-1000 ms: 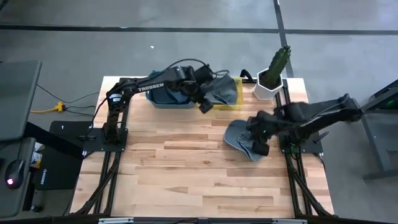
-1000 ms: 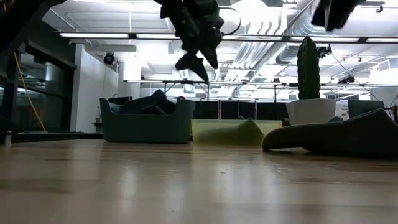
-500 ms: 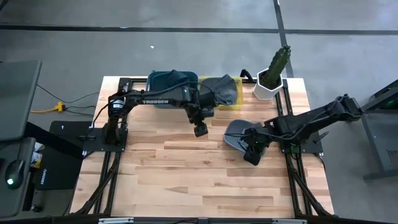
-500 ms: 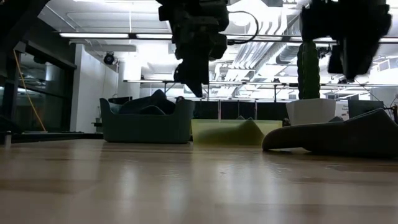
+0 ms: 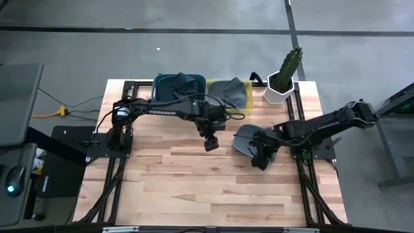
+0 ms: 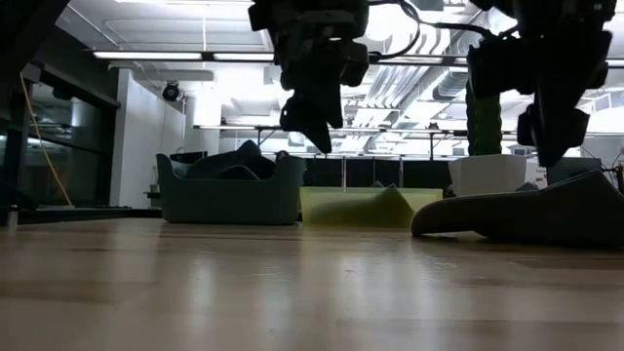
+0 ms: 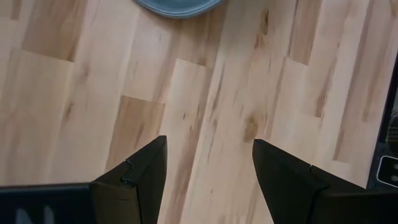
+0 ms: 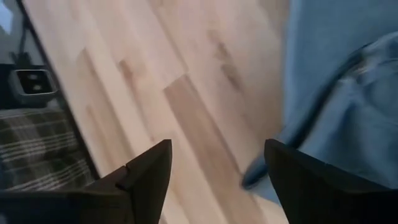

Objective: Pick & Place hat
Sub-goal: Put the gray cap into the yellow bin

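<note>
A blue-grey hat [image 5: 244, 137] lies flat on the wooden table, right of centre; it also shows in the low view [image 6: 546, 216]. My right gripper [image 5: 259, 162] hangs open just at the hat's near edge, above the table and touching nothing. In its wrist view [image 8: 217, 180] the hat's cloth [image 8: 348, 81] lies beside one finger. My left gripper [image 5: 211, 144] is open above bare wood, left of the hat. In its wrist view [image 7: 208, 168] the hat's rim [image 7: 177, 5] lies ahead of the fingers.
A dark teal bin [image 5: 174, 87] with cloth in it stands at the far edge. Beside it is a yellow-green bin [image 5: 244, 107] with another dark hat in it. A cactus in a white pot [image 5: 283, 81] stands at the far right corner. Bare wood [image 5: 207, 188] fills the near half.
My left gripper has come from over the two far bins toward the table's near edge and the hat, sinking a little. My right gripper has dropped toward the table at the hat's near edge, rolled, and opened. The hat has stayed on the table.
</note>
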`<state>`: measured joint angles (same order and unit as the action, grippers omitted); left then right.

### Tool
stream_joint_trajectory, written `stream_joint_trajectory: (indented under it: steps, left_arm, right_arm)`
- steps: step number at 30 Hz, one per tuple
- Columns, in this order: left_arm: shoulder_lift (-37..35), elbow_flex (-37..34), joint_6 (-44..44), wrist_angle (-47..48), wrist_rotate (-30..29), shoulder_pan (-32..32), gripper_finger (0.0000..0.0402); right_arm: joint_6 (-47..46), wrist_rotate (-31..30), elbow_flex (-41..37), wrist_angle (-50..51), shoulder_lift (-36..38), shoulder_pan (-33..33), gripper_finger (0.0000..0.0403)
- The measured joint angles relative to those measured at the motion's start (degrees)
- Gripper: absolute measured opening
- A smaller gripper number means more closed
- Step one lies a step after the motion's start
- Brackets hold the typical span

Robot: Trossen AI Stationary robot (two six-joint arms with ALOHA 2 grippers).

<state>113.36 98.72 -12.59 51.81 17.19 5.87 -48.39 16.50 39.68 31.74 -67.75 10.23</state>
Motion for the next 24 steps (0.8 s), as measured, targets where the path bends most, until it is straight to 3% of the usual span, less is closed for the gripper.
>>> stream_joint_trajectory:
  steps: [8, 17, 24]
  left_arm:
    - [0.0, 0.0, -1.2, 0.1, 0.3, 0.1, 0.0213]
    - [0.0, 0.0, -2.7, 0.1, 0.2, 0.1, 0.0213]
    - [0.0, 0.0, -4.4, 0.2, 0.2, 0.1, 0.0213]
  right_arm:
    - [5.9, -4.9, 0.7, 9.3, 0.0, -4.4, 0.0252]
    - [11.8, -9.0, 0.7, 7.1, -0.7, -5.4, 0.0252]
    - [14.1, -12.1, 0.7, 6.0, -6.4, -5.3, 0.0252]
